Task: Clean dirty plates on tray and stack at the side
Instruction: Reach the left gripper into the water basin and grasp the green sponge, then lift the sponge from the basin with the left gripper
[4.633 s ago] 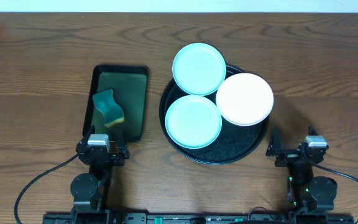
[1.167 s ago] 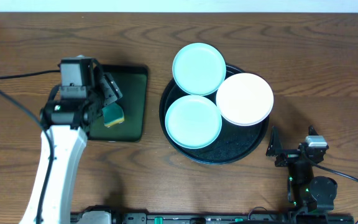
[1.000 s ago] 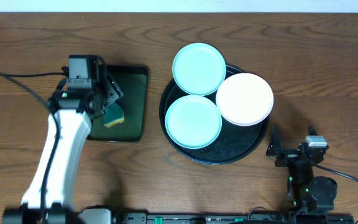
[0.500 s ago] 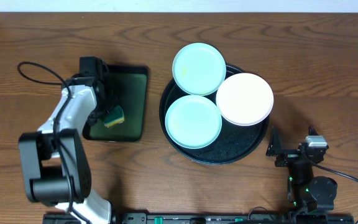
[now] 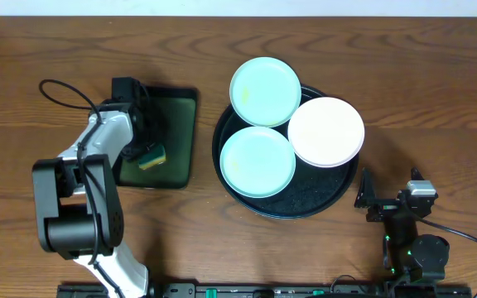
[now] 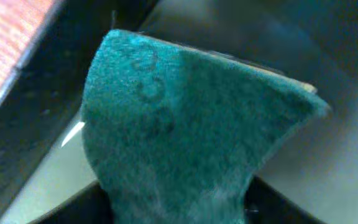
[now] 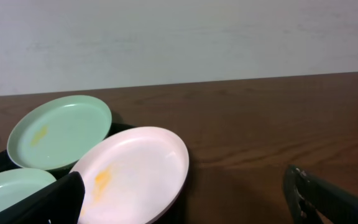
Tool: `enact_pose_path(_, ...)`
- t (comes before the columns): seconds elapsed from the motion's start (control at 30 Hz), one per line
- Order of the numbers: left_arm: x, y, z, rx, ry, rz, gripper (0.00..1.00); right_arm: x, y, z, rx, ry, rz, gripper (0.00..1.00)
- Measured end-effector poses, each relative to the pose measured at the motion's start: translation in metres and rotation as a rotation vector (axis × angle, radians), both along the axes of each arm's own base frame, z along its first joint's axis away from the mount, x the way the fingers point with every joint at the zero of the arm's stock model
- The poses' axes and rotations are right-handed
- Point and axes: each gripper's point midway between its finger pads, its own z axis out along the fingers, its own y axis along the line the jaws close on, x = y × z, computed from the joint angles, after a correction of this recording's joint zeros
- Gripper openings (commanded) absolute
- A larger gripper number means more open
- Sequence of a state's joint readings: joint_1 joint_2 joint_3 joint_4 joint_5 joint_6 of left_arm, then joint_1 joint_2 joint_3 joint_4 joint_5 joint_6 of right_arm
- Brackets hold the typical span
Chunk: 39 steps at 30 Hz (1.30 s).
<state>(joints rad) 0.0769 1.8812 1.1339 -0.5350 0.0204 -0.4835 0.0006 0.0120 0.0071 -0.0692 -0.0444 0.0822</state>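
Observation:
Three plates lie on the round black tray point(image 5: 309, 202): a mint plate point(image 5: 265, 91) overhanging its far rim, a mint plate point(image 5: 257, 162) at front left, and a white plate point(image 5: 325, 132) at right. In the right wrist view the white plate point(image 7: 135, 174) and the far mint plate point(image 7: 61, 130) carry yellow smears. My left gripper point(image 5: 139, 147) is down in the rectangular tray, its jaws point(image 6: 179, 213) closing on the waist of the green sponge point(image 6: 185, 124). The sponge also shows in the overhead view point(image 5: 151, 156). My right gripper point(image 5: 385, 199) is parked open and empty, right of the round tray.
The smaller rectangular black tray point(image 5: 176, 124) with a green inside sits left of the round tray. Its dark rim point(image 6: 36, 130) runs along the sponge's left. Bare wood table point(image 5: 437, 99) lies right of and behind the plates.
My left arm swung out from its parked spot to the rectangular tray and came down onto the sponge. In the last half second its forearm shifted toward the back. The plates and right arm are unchanged.

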Motion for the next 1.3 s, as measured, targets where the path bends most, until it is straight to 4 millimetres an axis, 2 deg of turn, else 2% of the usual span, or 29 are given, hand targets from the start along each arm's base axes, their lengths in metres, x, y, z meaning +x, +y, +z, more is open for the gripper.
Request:
enact_pose_path(0.03,-0.001,0.001,-0.001,0.007,0.005,-0.004,0.24,0.000,0.000,0.000,0.000,0.000,0.000,0.99)
enact_pose_path(0.13,-0.001,0.002,-0.001,0.013,0.008,-0.015,0.09,0.000,0.000,0.000,0.000,0.000,0.000,0.99)
enact_pose_path(0.3,-0.005,0.001,0.002,0.012,0.020,-0.030,0.07,0.000,0.000,0.000,0.000,0.000,0.000,0.99)
enact_pose_path(0.4,-0.009,0.000,0.018,0.009,0.005,-0.030,0.08,0.000,0.000,0.000,0.000,0.000,0.000,0.99)
enact_pose_path(0.47,-0.008,0.000,0.041,0.011,-0.047,-0.031,0.07,0.000,0.000,0.000,0.000,0.000,0.000,0.99)
enact_pose_path(0.73,-0.005,-0.005,0.178,0.036,-0.435,-0.041,0.07,0.000,0.000,0.000,0.000,0.000,0.000,0.99)
enact_pose_path(0.8,-0.005,-0.008,0.196,0.042,-0.491,-0.049,0.08,0.000,0.000,0.000,0.000,0.000,0.000,0.99)
enact_pose_path(0.87,0.001,-0.008,0.202,0.060,-0.522,-0.051,0.07,0.000,0.000,0.000,0.000,0.000,0.000,0.99)
enact_pose_path(0.93,0.010,-0.008,0.189,0.079,-0.519,-0.051,0.08,0.000,0.000,0.000,0.000,0.000,0.000,0.99)
enact_pose_path(1.03,0.016,-0.004,0.125,0.093,-0.397,-0.046,0.07,0.000,0.000,0.000,0.000,-0.001,0.000,0.99)
enact_pose_path(1.13,0.001,-0.003,0.057,0.089,-0.196,-0.051,0.07,0.000,0.000,0.000,0.000,0.000,0.000,0.99)
enact_pose_path(1.17,-0.007,-0.003,0.045,0.086,-0.144,-0.053,0.07,0.000,0.000,0.000,0.000,0.000,0.000,0.99)
enact_pose_path(1.23,-0.018,-0.005,0.037,0.075,-0.087,-0.058,0.07,0.000,0.000,0.000,0.000,-0.001,0.000,0.99)
enact_pose_path(1.3,-0.021,-0.010,0.053,0.049,-0.097,-0.065,0.07,0.000,0.000,0.000,0.000,0.000,0.000,0.99)
